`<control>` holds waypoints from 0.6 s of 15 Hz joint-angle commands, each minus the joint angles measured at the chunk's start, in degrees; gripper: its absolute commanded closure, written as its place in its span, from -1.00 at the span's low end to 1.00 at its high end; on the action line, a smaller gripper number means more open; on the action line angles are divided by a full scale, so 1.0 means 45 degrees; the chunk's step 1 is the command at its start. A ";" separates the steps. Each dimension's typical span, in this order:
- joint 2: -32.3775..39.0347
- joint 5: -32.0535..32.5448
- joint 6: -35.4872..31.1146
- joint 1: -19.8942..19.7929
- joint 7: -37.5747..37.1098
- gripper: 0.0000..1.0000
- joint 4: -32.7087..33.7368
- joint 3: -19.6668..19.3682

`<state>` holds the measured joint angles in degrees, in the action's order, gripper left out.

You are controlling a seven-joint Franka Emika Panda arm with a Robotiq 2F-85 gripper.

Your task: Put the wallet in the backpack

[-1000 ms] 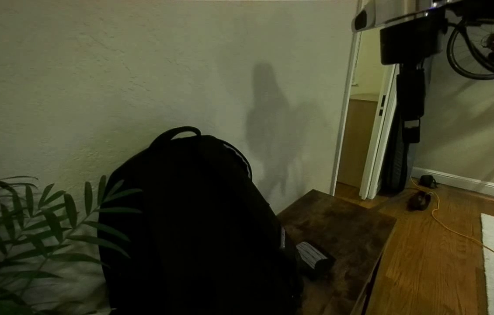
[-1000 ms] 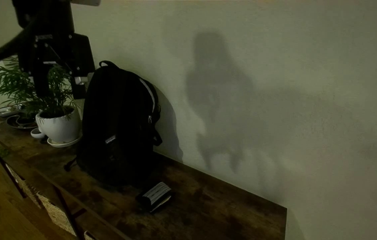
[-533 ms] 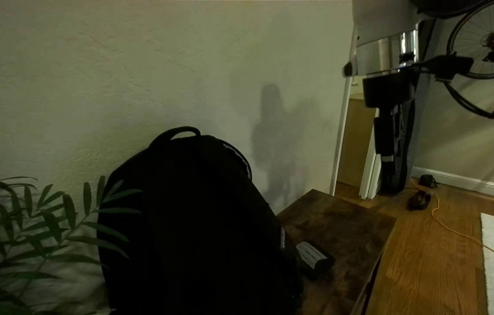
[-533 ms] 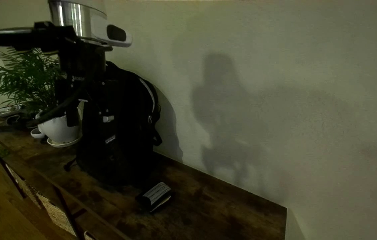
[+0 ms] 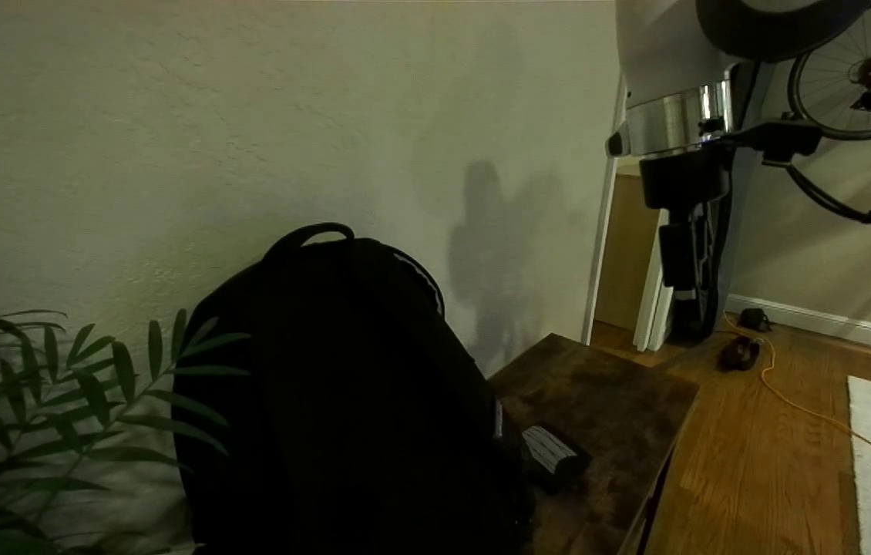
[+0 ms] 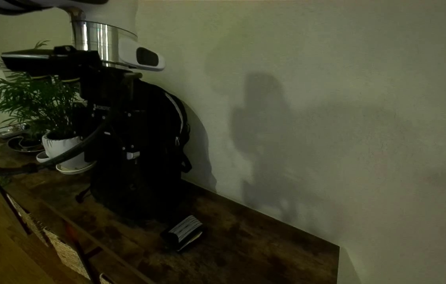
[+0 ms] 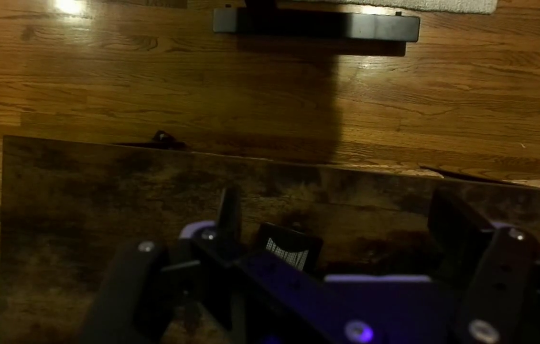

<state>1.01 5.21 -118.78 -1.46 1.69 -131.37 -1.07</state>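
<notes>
wallet (image 6: 183,232) lies on the dark wooden tabletop (image 6: 242,236), outside the backpack (image 6: 158,169) and near its base; shadow hides whether the two touch. from the left across the wrist view come the end of the tabletop, one finger (image 7: 229,215), the wallet, a broad gap, then the opposite finger (image 7: 451,217). the gripper (image 7: 335,203) is spread wide with nothing in its grasp. seen from there, the wallet is well below the tips, between the two fingers but much closer to the left-hand one, and set lower in that view, which i take to be the side toward the wall (image 6: 385,51). its long axis is hard to settle, since the gripper partly covers it; the pale striped face slants down to the right, not square with the fingers.

left to right in an exterior view stand the leafy plant (image 6: 29,98) in its white pot (image 6: 59,146), the gripper under the only robot arm (image 6: 104,39), the backpack behind it, and last the wallet, low and to the right. in an exterior view the wallet (image 5: 555,455) is low and right of centre, with the gripper well apart, high on the right.

i judge the grasp is yet to come: it likely wants a shift toward the left-hand finger and the wall, then a descent, perhaps with a small wrist turn.
</notes>
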 commanded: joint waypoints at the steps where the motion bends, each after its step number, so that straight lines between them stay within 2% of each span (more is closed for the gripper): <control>1: 0.0002 -0.0004 0.0026 0.0019 0.0000 -1.00 0.0019 -0.0015; 5: 0.0276 -0.0861 -0.0604 -0.0131 0.1135 -1.00 -0.0059 -0.0132; 9: 0.1096 -0.1603 -0.2038 -0.0397 0.2111 -1.00 -0.0033 -0.0377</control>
<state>3.59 0.50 -123.54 -1.85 7.05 -131.33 -2.01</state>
